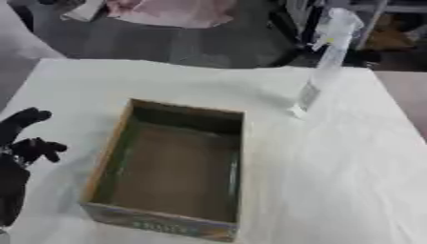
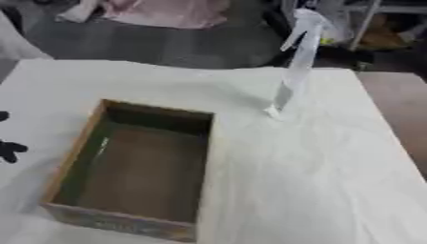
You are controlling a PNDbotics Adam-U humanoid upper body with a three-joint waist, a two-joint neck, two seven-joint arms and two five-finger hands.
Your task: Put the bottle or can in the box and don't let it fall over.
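Spray bottle (image 1: 327, 57) upright beyond box (image 1: 108, 157), untouched. Left hand (image 1: 21, 143) idle at table (image 1: 333, 181) edge, fingers relaxed, holding nothing.

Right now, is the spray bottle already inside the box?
No, the spray bottle stands upright on the table beyond the box, which holds nothing.

I see a white table (image 1: 359, 157) filling most of my view, its cloth lightly creased. Beyond its far edge lies a dark grey floor (image 1: 167, 43). A pink sheet (image 1: 171, 12) is crumpled on that floor, far off and up from the hand (image 1: 21, 143) at my left edge. Metal shelving (image 2: 367, 24) stands at the far right, with something yellowish on it.
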